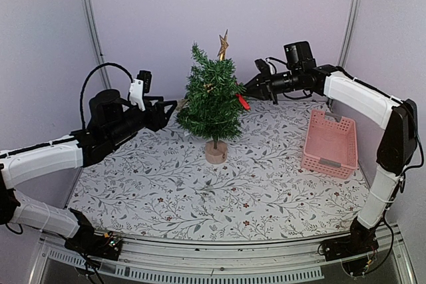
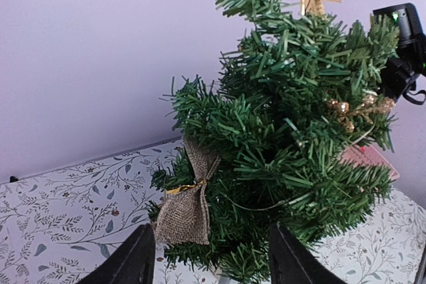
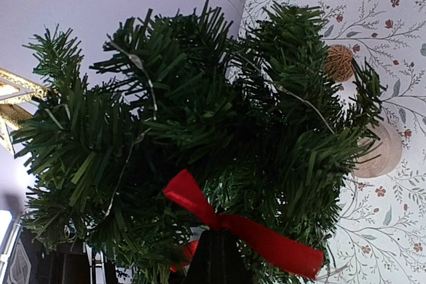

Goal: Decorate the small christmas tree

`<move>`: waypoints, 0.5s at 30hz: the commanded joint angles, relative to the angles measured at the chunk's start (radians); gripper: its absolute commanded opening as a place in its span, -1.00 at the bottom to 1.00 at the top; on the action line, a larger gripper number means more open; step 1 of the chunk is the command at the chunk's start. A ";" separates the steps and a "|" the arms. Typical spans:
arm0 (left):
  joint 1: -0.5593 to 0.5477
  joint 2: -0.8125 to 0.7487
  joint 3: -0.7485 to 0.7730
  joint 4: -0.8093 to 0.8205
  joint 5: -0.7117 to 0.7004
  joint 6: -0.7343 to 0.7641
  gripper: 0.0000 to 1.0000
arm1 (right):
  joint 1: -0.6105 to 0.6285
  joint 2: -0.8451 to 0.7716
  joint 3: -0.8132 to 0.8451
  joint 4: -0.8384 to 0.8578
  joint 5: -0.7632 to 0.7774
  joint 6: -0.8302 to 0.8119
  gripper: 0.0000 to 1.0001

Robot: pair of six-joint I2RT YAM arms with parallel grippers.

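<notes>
Top external view: the small christmas tree (image 1: 212, 101) stands upright on its round wood base (image 1: 216, 152), toward the back of the flowery table cloth (image 1: 166, 191), with a gold star (image 1: 223, 44) on top. The left gripper (image 1: 174, 108) is just beside the tree's left side. The right gripper (image 1: 247, 92) is at its right side, where a red ribbon bow (image 1: 243, 102) shows. A pink basket (image 1: 329, 143) sits on the right of the table, well apart from the tree. Left wrist view: the two dark fingers (image 2: 133, 264) stand well apart and hold nothing. A brown sack-cloth bow (image 2: 186, 207) hangs on a low branch between them, close to the finger on the left of the picture, and gold berries (image 2: 353, 108) sit higher up. Right wrist view: the fingers (image 3: 214, 257) are shut tight with the knot of the red ribbon bow pinched at their tip, up against the branches, and a little string ball (image 3: 339, 62) hangs on the tree
</notes>
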 commanded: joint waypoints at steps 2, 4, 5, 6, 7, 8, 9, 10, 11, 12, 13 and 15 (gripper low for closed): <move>0.012 -0.023 -0.014 0.012 0.004 0.015 0.19 | 0.020 0.036 0.062 0.001 0.007 0.006 -0.98; 0.013 -0.023 -0.015 0.010 0.003 0.015 0.19 | 0.021 0.041 0.062 -0.010 0.011 0.004 -0.92; 0.013 -0.023 -0.015 0.010 0.003 0.015 0.19 | 0.022 0.042 0.064 -0.017 0.017 0.002 -0.85; 0.013 -0.023 -0.015 0.010 0.003 0.015 0.19 | 0.022 0.042 0.064 -0.023 0.021 -0.001 -0.79; 0.013 -0.023 -0.015 0.009 0.002 0.014 0.19 | 0.021 0.042 0.064 -0.030 0.028 -0.002 -0.74; 0.013 -0.023 -0.015 0.009 0.002 0.014 0.19 | 0.021 0.037 0.064 -0.037 0.036 -0.005 -0.69; 0.014 -0.022 -0.016 0.009 0.001 0.014 0.19 | 0.022 0.034 0.065 -0.043 0.042 -0.005 -0.64; 0.013 -0.023 -0.017 0.010 0.001 0.015 0.18 | 0.022 0.030 0.065 -0.052 0.049 -0.008 -0.59; 0.013 -0.022 -0.017 0.010 0.000 0.015 0.19 | 0.020 0.025 0.065 -0.055 0.055 -0.012 -0.55; 0.014 -0.022 -0.018 0.012 0.000 0.014 0.19 | 0.021 0.021 0.066 -0.061 0.059 -0.014 -0.51; 0.014 -0.022 -0.018 0.012 0.001 0.013 0.19 | 0.020 0.018 0.068 -0.070 0.064 -0.016 -0.47; 0.014 -0.020 -0.018 0.013 0.002 0.012 0.19 | 0.020 0.009 0.071 -0.079 0.071 -0.024 -0.39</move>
